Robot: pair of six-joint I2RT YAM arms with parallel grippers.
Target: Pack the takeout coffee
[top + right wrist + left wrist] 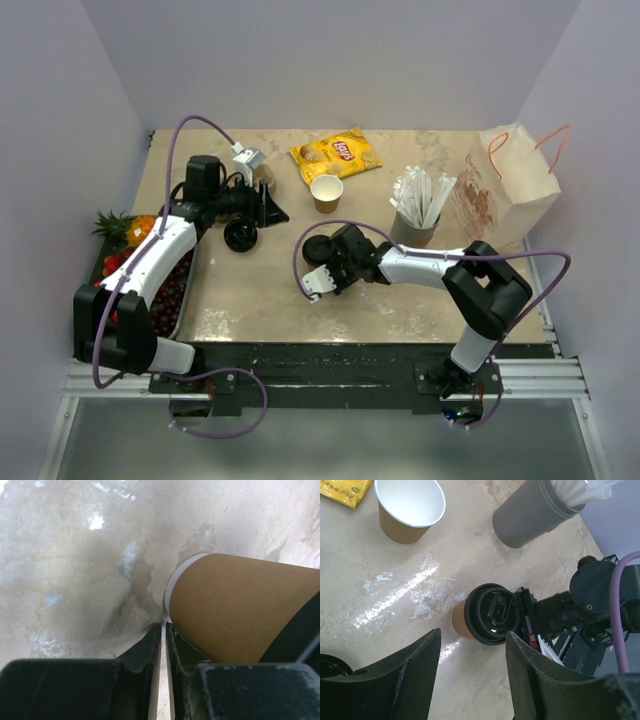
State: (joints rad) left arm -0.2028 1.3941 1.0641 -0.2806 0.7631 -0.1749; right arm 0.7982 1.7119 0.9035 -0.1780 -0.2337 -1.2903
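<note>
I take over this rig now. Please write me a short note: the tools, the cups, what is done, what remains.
Left tool: open, empty.
Right tool: shut, beside the lidded cup, not around it.
Open cup stands on the table; a loose lid lies near the left tool.
Done: one cup lidded.
Left: lid the open cup, then pack both, probably into the paper bag.

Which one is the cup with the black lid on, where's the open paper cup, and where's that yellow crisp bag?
Lidded kraft cup [490, 614]: left wrist view, centre of its black top.
Open kraft cup [327, 189]: top external view, its white inside.
Lay's chip bag [336, 155]: top external view, middle of its yellow front.
</note>
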